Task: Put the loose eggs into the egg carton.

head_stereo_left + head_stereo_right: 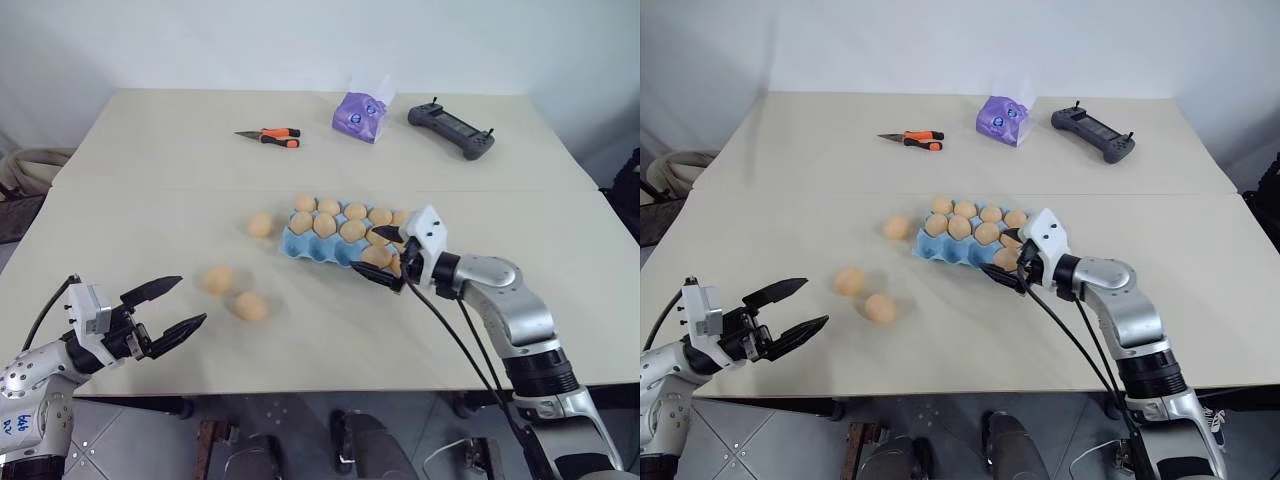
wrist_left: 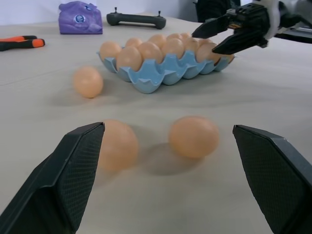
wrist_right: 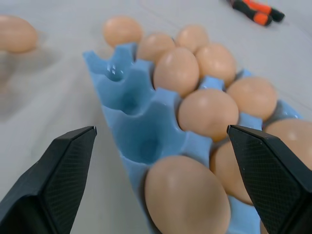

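My left gripper (image 1: 178, 306) is hanging low over the near left part of the table (image 1: 330, 340), fingers spread wide and gripping nothing. Just beyond its tips two loose eggs are lying side by side on the bare top: one egg (image 1: 250, 306) a little to the left of the line my fingers are pointing along, the other egg (image 1: 217, 279) slightly farther and to the right. In the left wrist view both are sitting between my open fingers, so I am judging a short push forward would bring either into the gap; their long axes are lying roughly crosswise to my reach.

Farther on, a third loose egg (image 1: 261, 225) is resting just beside the left end of the egg carton (image 1: 300, 243). My right gripper (image 1: 385, 258) is hovering at the carton's near right corner, fingers wide apart and holding nothing, over cups already filled. Three empty cups are showing along the carton's near row. My left arm is plainly the nearer one to all three loose eggs.
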Controlling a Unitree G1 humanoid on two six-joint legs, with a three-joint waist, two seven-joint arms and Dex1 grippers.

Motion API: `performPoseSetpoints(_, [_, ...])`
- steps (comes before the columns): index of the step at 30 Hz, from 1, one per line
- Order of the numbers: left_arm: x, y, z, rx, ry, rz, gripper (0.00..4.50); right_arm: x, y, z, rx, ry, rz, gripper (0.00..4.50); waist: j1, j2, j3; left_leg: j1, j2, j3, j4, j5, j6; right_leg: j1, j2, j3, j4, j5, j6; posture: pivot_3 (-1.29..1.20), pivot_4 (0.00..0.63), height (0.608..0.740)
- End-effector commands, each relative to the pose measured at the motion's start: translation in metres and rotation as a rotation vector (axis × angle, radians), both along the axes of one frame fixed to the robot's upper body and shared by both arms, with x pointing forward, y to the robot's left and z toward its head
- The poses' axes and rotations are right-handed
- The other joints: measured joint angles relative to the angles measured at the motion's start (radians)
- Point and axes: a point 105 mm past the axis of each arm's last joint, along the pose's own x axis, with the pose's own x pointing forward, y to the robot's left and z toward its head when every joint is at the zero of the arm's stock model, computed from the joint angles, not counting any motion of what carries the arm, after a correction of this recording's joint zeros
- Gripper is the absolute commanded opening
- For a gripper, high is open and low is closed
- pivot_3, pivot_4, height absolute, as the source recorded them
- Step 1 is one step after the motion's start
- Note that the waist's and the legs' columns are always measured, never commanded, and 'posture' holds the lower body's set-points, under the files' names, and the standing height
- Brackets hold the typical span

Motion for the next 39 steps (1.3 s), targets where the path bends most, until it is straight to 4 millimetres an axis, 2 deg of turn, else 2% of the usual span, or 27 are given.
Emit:
performPoseSetpoints(1, [0.000, 0.002, 0.010, 0.011, -0.037, 0.058, 4.50, -0.010, -0.019, 0.023, 0.013, -0.103, 0.031, 4.49, 0.002, 0.000, 0.000, 0.000, 0.000, 0.000, 0.000, 0.000, 0.000, 0.000, 0.000, 0.000, 0.000, 0.000, 0.000, 0.00, 0.150, 0.740])
performPoseSetpoints(3, [0.001, 0.003, 0.011, 0.009, -0.035, 0.076, 4.50, -0.013, -0.026, 0.024, 0.006, -0.110, 0.042, 4.49, 0.003, 0.000, 0.000, 0.000, 0.000, 0.000, 0.000, 0.000, 0.000, 0.000, 0.000, 0.000, -0.001, 0.000, 0.000, 0.00, 0.150, 0.740])
performPoseSetpoints(9, [0.003, 0.003, 0.010, -0.021, 0.013, 0.224, 4.50, -0.039, -0.066, 0.014, 0.037, -0.045, 0.132, 4.49, 0.006, 0.000, 0.000, 0.001, 0.000, 0.000, 0.000, 0.000, 0.001, 0.001, 0.000, 0.000, -0.001, 0.000, 0.000, 0.00, 0.150, 0.740])
performPoseSetpoints(12, [0.001, -0.001, 0.012, -0.052, 0.025, 0.290, 4.50, -0.048, -0.075, 0.011, 0.039, -0.043, 0.174, 4.49, 0.002, 0.000, 0.000, 0.004, 0.000, 0.000, 0.001, -0.001, 0.001, 0.004, 0.000, 0.000, -0.001, 0.000, 0.001, 0.00, 0.150, 0.740])
performPoseSetpoints(21, [-0.019, -0.037, 0.013, -0.132, 0.008, 0.381, 4.50, -0.061, -0.106, -0.008, -0.043, 0.058, 0.149, 4.49, 0.004, 0.000, 0.000, 0.005, -0.002, -0.001, 0.001, 0.000, 0.002, 0.006, 0.000, 0.002, -0.001, 0.001, 0.001, 0.00, 0.150, 0.740])
performPoseSetpoints(25, [-0.026, -0.042, 0.010, -0.170, -0.002, 0.506, 4.50, -0.066, -0.109, -0.004, -0.011, 0.052, 0.162, 4.49, 0.003, 0.000, 0.000, 0.005, -0.002, -0.001, 0.001, 0.000, 0.003, 0.007, 0.000, 0.003, -0.002, 0.001, 0.002, 0.00, 0.150, 0.740])
performPoseSetpoints(30, [-0.038, -0.052, 0.004, -0.168, 0.024, 0.516, 4.50, -0.070, -0.113, -0.006, -0.029, 0.076, 0.186, 4.49, 0.002, 0.000, 0.000, 0.006, -0.003, -0.002, 0.002, 0.001, 0.004, 0.007, 0.000, 0.003, -0.003, 0.001, 0.001, 0.00, 0.150, 0.740])
performPoseSetpoints(35, [-0.049, -0.062, -0.016, -0.108, 0.070, 0.503, 4.50, -0.068, -0.116, -0.007, -0.032, 0.086, 0.176, 4.49, 0.000, -0.001, 0.000, 0.005, -0.005, -0.003, 0.002, 0.002, 0.006, 0.007, 0.000, 0.005, -0.006, -0.002, -0.003, 0.00, 0.150, 0.740])
performPoseSetpoints(37, [-0.052, -0.066, -0.022, -0.100, 0.081, 0.497, 4.50, -0.068, -0.116, -0.008, -0.033, 0.089, 0.178, 4.49, 0.000, -0.001, 0.001, 0.004, -0.007, -0.003, 0.002, 0.003, 0.007, 0.007, -0.001, 0.006, -0.007, -0.006, -0.010, 0.00, 0.150, 0.740])
performPoseSetpoints(39, [-0.051, -0.069, -0.026, -0.101, 0.082, 0.507, 4.50, -0.069, -0.116, -0.007, -0.032, 0.090, 0.180, 4.49, 0.000, -0.001, 0.001, 0.004, -0.008, -0.003, 0.002, 0.002, 0.008, 0.008, -0.002, 0.006, -0.007, -0.005, -0.010, 0.00, 0.150, 0.740])
